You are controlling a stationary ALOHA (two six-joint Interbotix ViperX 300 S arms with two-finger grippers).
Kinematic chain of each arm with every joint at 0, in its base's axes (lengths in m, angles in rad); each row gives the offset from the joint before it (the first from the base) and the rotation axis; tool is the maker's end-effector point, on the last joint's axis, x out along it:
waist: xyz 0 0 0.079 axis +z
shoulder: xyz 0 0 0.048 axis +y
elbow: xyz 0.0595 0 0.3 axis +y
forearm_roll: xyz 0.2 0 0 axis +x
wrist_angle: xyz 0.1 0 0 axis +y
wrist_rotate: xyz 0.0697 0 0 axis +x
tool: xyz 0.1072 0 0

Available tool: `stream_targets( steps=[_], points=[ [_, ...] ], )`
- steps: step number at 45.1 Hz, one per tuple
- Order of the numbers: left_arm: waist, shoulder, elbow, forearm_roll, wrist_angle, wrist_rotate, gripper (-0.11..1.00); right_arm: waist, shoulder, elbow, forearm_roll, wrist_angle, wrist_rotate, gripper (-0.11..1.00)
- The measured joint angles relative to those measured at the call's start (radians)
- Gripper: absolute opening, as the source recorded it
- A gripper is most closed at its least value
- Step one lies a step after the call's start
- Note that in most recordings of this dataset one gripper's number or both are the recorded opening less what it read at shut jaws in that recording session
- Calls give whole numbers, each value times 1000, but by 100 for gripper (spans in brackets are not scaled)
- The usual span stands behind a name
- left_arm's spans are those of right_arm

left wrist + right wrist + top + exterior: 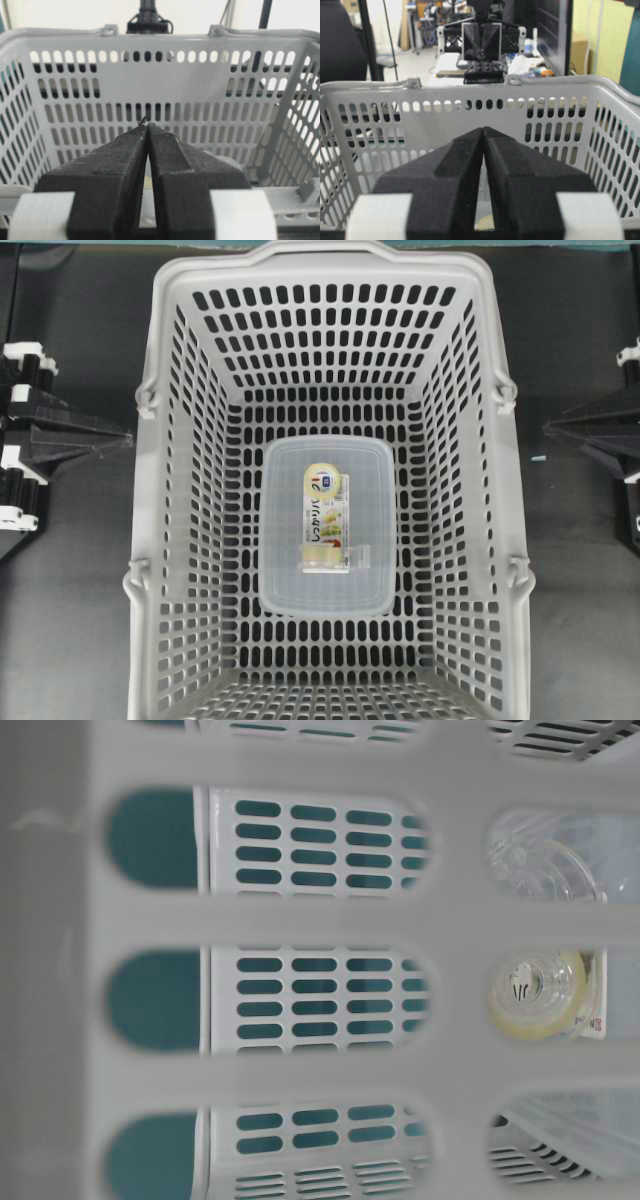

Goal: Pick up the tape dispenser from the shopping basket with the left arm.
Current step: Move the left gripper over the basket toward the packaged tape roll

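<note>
While both grippers sit outside the shopping basket (150, 540), left gripper (125, 438) and right gripper (550, 427) fingers pressed together, the tape dispenser (327, 517) lies atop a translucent tub (285, 580) mid-floor. Open floor rings the tub, clear of all walls.

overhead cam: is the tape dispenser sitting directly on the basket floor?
No. The tape dispenser lies on the translucent tub, which sits on the floor of the basket.

A dark table (70, 580) carries everything — its surface is matte, almost black. The basket (150, 480) stands directly on it, light grey with oblong slots, and fills the middle of the overhead view. A small pale scrap (538, 457) lies on the table just right of the basket.
</note>
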Motion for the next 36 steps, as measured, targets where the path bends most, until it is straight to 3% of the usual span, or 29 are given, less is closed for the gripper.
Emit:
stream_targets(
  steps=[3,14,36],
  points=[
    [0,0,-12,11,17,-11,2,0,-2,0,2,0,2,0],
    [-21,86,-232,38,275,-91,0,0,-52,-9,2,9,2,0],
    [-101,525,-670,40,769,-91,0,0,-94,-18,3,150,5,1]
  ],
)
